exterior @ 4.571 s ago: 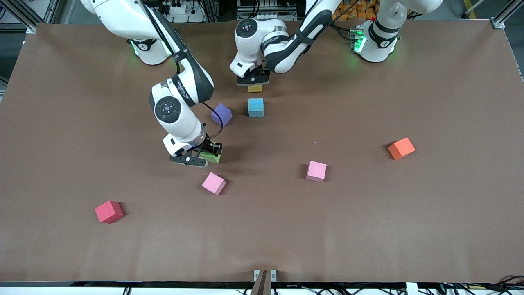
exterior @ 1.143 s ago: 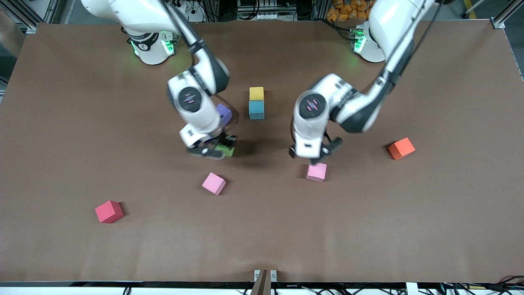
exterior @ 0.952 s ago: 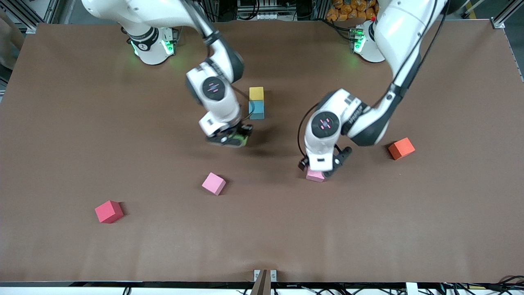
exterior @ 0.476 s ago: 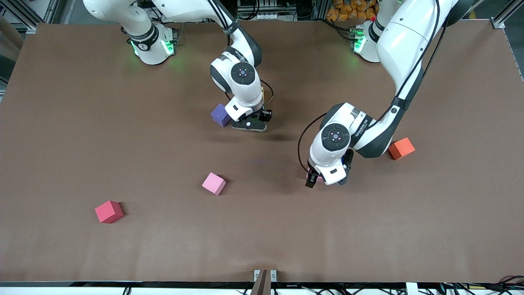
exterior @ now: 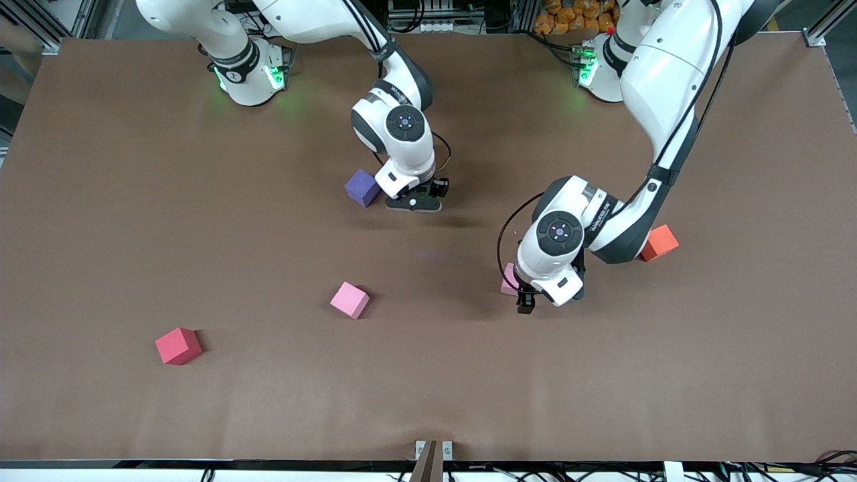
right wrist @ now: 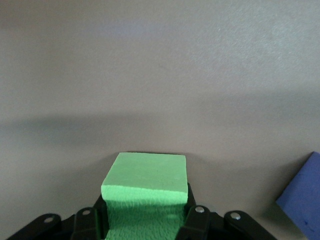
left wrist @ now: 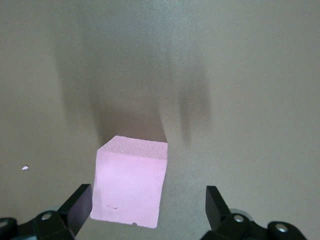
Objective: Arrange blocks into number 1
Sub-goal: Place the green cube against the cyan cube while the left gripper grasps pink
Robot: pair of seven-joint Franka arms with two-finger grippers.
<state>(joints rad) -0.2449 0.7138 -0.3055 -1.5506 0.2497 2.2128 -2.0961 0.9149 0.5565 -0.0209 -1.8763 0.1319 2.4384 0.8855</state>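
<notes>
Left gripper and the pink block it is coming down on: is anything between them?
Nothing visible. The left gripper is open, its fingers standing either side of the pink block, with only bare table around it. The right gripper, shut on the green block, is elsewhere, beside the purple cube.

Your left gripper [left wrist: 145, 215] straddles the pale pink foam cube [left wrist: 131, 187] with bare table around. The purple foam cube [exterior: 361, 188] crowds your right gripper [exterior: 416, 199] gripping the green foam cube [right wrist: 145, 200].
</notes>
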